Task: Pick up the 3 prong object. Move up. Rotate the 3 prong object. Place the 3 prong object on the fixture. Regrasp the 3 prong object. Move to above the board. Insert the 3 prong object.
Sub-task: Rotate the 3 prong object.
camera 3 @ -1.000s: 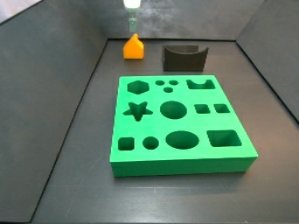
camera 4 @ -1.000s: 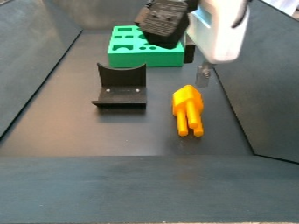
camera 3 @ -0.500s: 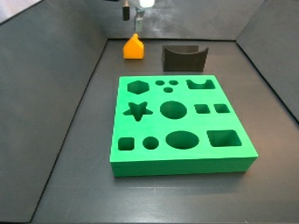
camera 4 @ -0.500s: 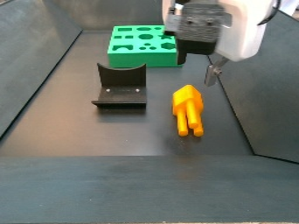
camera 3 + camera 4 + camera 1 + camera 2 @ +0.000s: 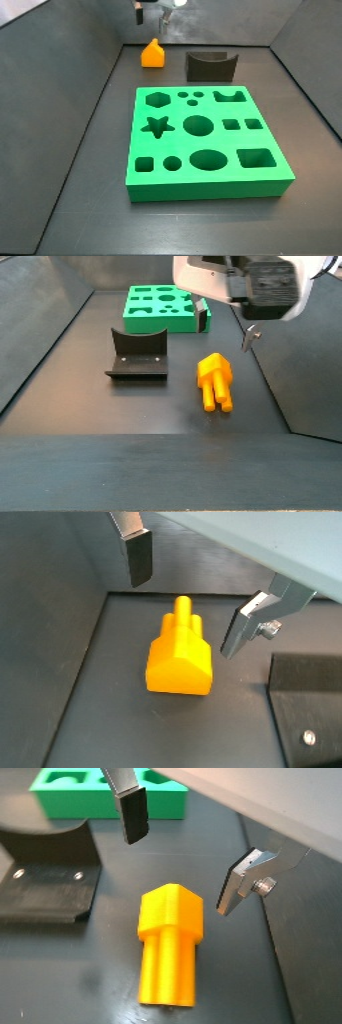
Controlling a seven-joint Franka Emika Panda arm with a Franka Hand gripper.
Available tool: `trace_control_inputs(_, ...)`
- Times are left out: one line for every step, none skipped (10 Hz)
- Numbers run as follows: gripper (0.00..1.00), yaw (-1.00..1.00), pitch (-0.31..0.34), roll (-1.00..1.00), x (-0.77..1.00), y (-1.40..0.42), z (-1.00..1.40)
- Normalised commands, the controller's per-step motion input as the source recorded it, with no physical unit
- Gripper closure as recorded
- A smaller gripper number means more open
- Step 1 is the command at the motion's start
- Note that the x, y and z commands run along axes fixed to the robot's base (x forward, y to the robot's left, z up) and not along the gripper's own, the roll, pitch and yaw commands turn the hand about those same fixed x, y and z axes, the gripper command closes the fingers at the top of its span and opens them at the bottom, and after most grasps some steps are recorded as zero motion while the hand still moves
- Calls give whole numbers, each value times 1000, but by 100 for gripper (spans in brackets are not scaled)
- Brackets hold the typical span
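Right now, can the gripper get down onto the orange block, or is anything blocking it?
Probably yes. The gripper hangs open above the orange block, one finger on each side, nothing between. The fixture sits off to one side, apart from the block.

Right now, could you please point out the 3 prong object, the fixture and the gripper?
3 prong object (image 5: 171, 938): a wrist view, on its orange body.
fixture (image 5: 136, 354): a side view, on its dark upright wall.
gripper (image 5: 187, 580): a wrist view, midway between the open fingertips, above the object.
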Motion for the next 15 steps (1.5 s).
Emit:
trace_control_inputs(0,1000,-21,4,41,3,-32)
trace_control_inputs(0,1000,-22,4,41,3,-32)
trace_control_inputs(0,1000,-26,5,41,3,-32)
trace_control_inputs(0,1000,-28,5,41,3,-32)
trace_control_inputs(0,1000,-33,6,40,3,-32)
trace_control_inputs(0,1000,-41,7,40,3,-33)
trace_control_inputs(0,1000,-50,9,40,3,-33)
trace_control_inputs(0,837,-58,10,39,3,-34)
trace_control_inputs(0,600,-58,10,37,2,-34)
trace_control_inputs(0,343,-55,10,35,2,-36)
trace_control_inputs(0,255,-53,9,33,2,-36)
trace_control_inputs(0,0,0,0,0,0,-1000)
trace_control_inputs(0,-39,-7,1,5,1,-1000)
trace_control_inputs(0,-37,-26,-2,15,1,-1000)
trace_control_inputs(0,-30,-29,-10,17,2,-1000)
